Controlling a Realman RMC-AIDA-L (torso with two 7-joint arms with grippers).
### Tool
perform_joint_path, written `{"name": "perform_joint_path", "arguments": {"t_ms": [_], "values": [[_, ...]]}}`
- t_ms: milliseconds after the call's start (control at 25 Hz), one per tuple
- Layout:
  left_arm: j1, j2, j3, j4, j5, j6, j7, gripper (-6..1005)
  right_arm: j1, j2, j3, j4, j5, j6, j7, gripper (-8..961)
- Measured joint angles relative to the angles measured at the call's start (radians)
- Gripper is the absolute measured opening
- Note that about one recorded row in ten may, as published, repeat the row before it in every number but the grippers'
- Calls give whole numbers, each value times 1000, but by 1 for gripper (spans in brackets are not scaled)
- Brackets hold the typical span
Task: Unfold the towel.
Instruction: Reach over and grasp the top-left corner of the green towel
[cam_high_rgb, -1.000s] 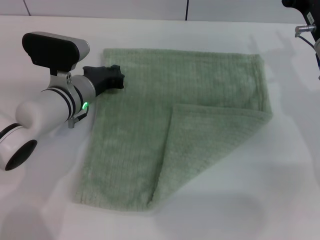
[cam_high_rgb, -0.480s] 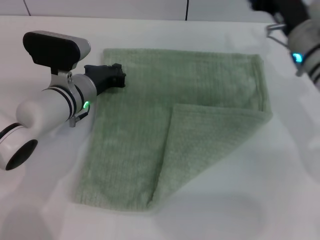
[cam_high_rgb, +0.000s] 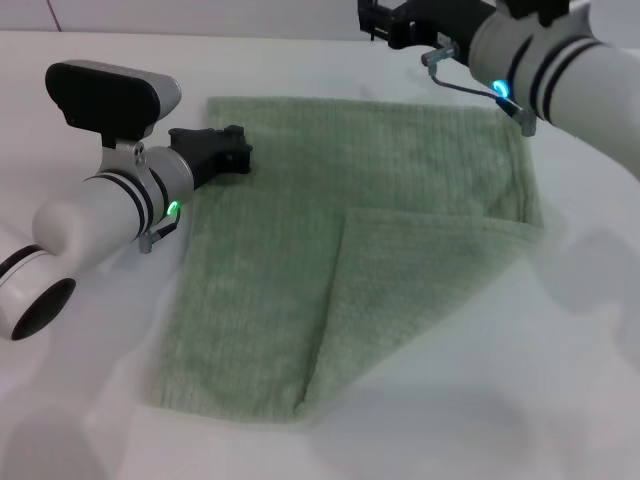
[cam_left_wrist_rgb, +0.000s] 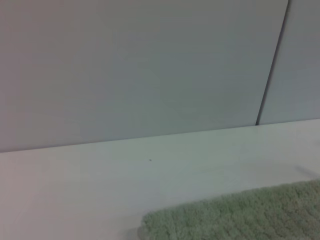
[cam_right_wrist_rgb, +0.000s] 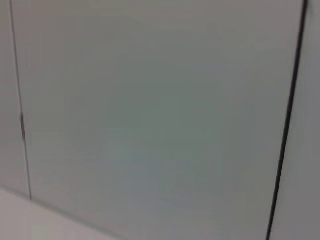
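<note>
Right gripper (cam_high_rgb: 385, 22) now above towel (cam_high_rgb: 300, 270) — unobstructed

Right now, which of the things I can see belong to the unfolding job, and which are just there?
Part of the job:
- the towel, one corner folded over
- the left pincer, at the towel's far left corner
- the right pincer, over the towel's far edge

Just there:
- the white table
- the panelled wall

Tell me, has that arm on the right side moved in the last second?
Yes. The right gripper swung in from the table's right edge toward the left, and now hangs above the far edge of the towel, which stayed put.
</note>
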Motion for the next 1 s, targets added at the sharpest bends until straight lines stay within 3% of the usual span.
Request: {"name": "perform_joint_path", "arguments": {"t_ms": [80,360,480,800,1000], "values": [[0,0,-2,0,0,1,0,7,1,6,27,-103,16,193,-55,773],[0,0,-4,0,0,1,0,8,14,10,69,-233,37,470,-124,774],[0,0,-4,0,0,1,0,9,39,11,140,-262,162,634,-277,773],[0,1,-4,0,0,1,0,10,101,12,247,-254,351,848,-500,768],[0,2,-2,2,0,1,0,11,138,12,253,-223,384,915,-553,769]]}}
